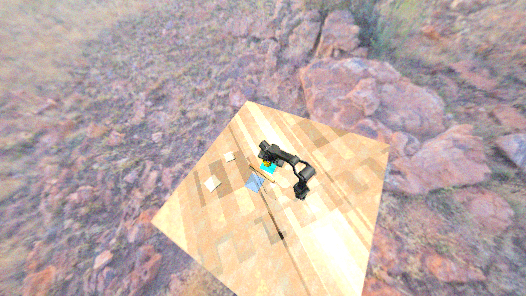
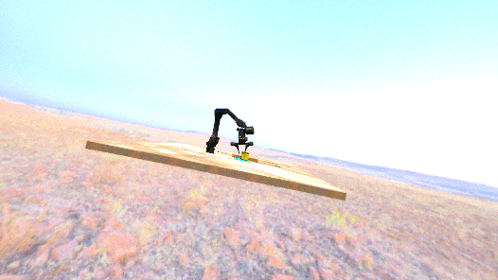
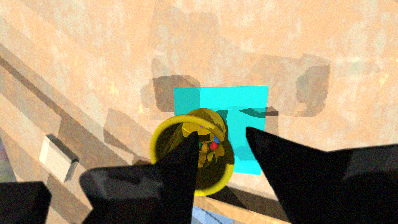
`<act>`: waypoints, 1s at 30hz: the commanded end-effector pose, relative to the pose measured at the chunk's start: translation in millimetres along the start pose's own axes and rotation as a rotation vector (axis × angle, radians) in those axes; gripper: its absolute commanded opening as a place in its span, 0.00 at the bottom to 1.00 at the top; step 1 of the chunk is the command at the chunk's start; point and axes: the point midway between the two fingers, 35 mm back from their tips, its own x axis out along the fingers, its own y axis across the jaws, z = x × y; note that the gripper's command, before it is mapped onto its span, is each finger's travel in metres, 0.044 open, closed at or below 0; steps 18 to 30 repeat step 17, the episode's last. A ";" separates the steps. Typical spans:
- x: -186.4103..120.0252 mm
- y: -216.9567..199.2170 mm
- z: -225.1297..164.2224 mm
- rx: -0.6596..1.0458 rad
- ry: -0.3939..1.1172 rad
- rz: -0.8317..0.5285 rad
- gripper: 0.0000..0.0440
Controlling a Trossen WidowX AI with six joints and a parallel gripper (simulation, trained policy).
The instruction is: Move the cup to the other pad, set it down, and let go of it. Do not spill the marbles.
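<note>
End effector [image 1: 266,155] [image 2: 241,151] [image 3: 221,133] about half open, gripping nothing, at the yellow cup [image 1: 267,163] [image 2: 245,155] [image 3: 229,172].

From my wrist view, one finger overlaps the cup's mouth, and the other stands apart from its wall, over the cyan pad [image 1: 269,169] [image 2: 240,159] [image 3: 250,97]. The cup is at the cyan pad, overlapping one corner of it in that view; I can't tell whether its base sits flat. I can see colored marbles [image 3: 213,146] inside. On the counter [image 1: 330,240] [image 2: 218,170] [image 3: 100,30], a thin bar [image 1: 262,173] lies between the cyan pad and the blue pad [image 1: 254,183] [image 3: 214,216].
</note>
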 end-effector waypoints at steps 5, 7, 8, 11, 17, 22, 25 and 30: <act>-20.9 -3.3 1.3 0.006 0.005 0.050 0.59; -26.4 -3.8 2.4 0.010 0.003 0.060 0.61; -29.4 -3.9 3.0 0.012 0.002 0.065 0.62; -39.3 -3.7 5.6 0.017 -0.004 0.084 0.65; -62.2 -1.2 14.1 0.024 -0.027 0.129 0.82; -62.2 -1.2 14.1 0.024 -0.027 0.129 0.82; -62.2 -1.2 14.1 0.024 -0.027 0.129 0.82; -62.2 -1.2 14.1 0.024 -0.027 0.129 0.82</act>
